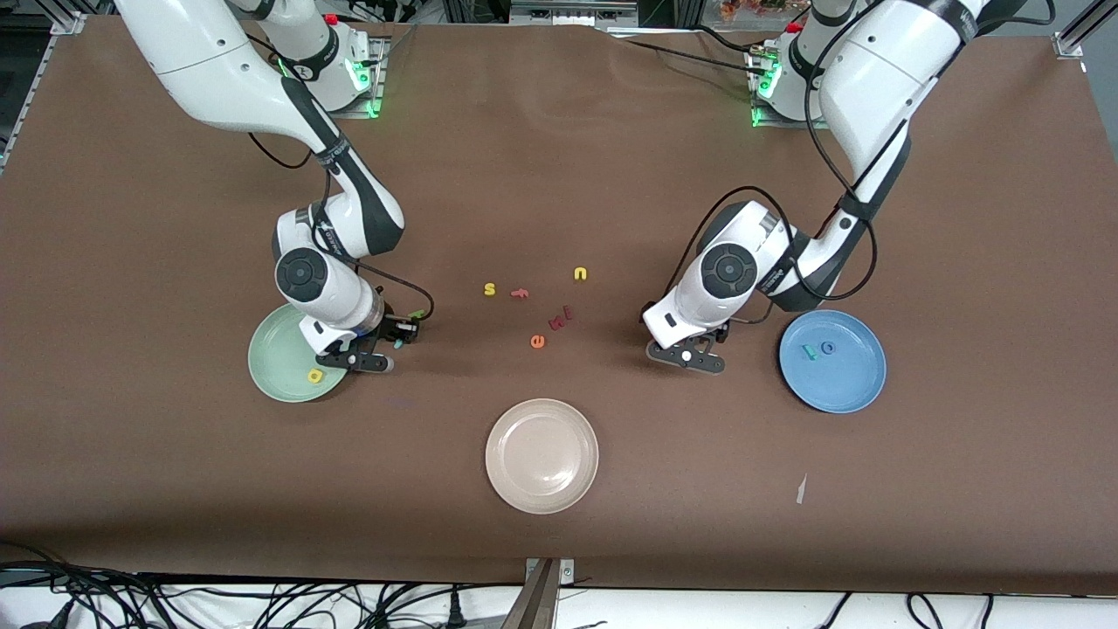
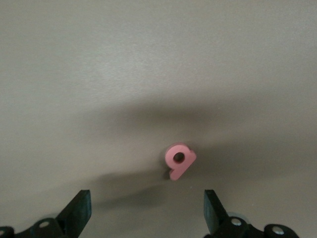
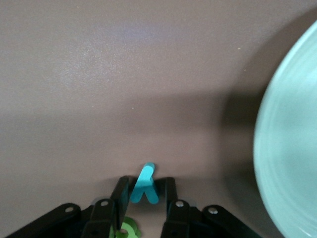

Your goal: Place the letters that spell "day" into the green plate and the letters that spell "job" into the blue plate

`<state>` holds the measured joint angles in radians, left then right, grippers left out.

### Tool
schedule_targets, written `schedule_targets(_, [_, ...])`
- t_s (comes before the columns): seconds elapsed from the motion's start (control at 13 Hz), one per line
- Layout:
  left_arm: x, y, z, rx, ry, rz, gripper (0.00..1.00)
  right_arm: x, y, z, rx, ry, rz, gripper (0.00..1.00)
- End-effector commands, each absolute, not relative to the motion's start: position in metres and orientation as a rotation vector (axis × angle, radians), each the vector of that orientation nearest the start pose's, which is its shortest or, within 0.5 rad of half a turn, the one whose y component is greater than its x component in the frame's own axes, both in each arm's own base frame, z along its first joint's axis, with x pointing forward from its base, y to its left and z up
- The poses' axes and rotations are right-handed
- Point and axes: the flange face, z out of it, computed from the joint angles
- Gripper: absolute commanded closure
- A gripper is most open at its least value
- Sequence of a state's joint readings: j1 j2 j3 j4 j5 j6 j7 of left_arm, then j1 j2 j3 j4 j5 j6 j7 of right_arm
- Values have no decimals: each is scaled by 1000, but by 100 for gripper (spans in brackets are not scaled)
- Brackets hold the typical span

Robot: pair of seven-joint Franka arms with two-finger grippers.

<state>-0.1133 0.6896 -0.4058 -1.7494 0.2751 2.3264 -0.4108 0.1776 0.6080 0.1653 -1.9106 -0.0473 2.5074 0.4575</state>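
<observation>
Brown tabletop (image 1: 559, 131) underneath, pinching tiny teal foam y (image 3: 143, 179) in right gripper (image 3: 145, 191) just beside round mint-green plastic plate (image 1: 275, 349) for delivery, hovering left gripper (image 2: 146, 198) spread wide over salmon-red foam b (image 2: 179, 159) near round medium-blue plastic plate (image 1: 838, 384), ready to straddle it.

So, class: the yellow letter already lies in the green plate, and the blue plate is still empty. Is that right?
Not quite. The yellow letter does lie in the green plate, but the blue plate is not empty: the front view shows two small letters in it.
</observation>
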Motion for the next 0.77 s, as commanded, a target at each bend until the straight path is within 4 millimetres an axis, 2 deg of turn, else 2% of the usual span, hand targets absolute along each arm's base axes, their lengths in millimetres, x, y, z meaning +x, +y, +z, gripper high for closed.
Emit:
schedule_targets(0.0, [588, -315, 190, -3171, 373, 21, 0, 586, 211, 176, -3083, 160, 30, 76])
schedule_targets(0.23, [588, -324, 181, -3181, 385, 10, 0, 588, 211, 180, -3083, 144, 25, 79])
schedule_targets(0.38, [583, -328, 172, -3141, 453, 1, 3, 595, 213, 198, -3083, 114, -5, 79])
schedule_targets(0.54, [588, -328, 169, -3105, 505, -37, 15, 600, 208, 224, -3102, 43, 17, 79])
schedule_targets(0.62, [590, -328, 169, -3104, 507, -43, 28, 602, 202, 237, -3110, 7, 24, 79])
schedule_targets(0.69, [591, -328, 170, -3104, 511, -46, 43, 608, 183, 247, -3118, -39, 28, 79])
